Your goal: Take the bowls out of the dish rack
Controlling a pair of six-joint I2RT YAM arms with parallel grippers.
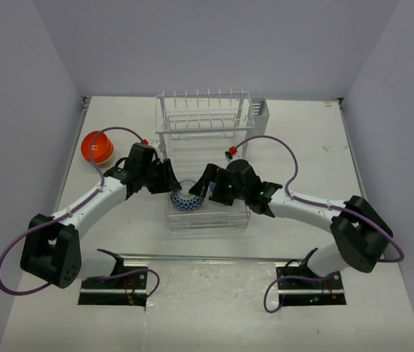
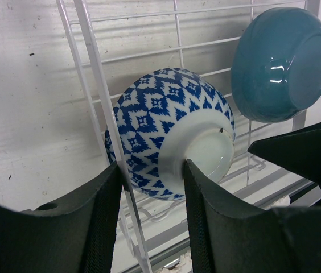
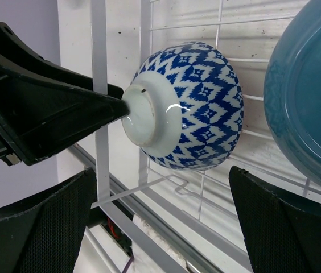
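Dish rack [image 1: 203, 110] sits mid-counter, its grey caddy [image 1: 259, 114] on the corner toward the far right. The counter [image 1: 306, 150] is white. Blue-and-white bowl [image 1: 186, 196] is in the rack's end nearest the near edge, tipped on its side against the wires, white foot ring facing the left arm. Teal bowl [image 2: 280, 62] stands just beside it on the right arm's side, also on edge; cannot tell if the two touch. Orange bowl [image 1: 97, 147] is out of the rack, on the counter near the left edge, well apart from the rest. Left tool [image 2: 152, 170] is at the patterned bowl's foot, parted to a moderate gap. One finger tip is against the foot ring and the other lies outside a white upright wire, by the bowl's patterned wall. That wire and the bowl's lower edge sit in the gap, pinched between the fingers. Right tool [image 3: 160, 176] comes in from the opposite side, spread wide, fingers on either side below the patterned bowl and clear of it, holding nothing. In the top view both tools meet over the rack's near end, the bowl between them.
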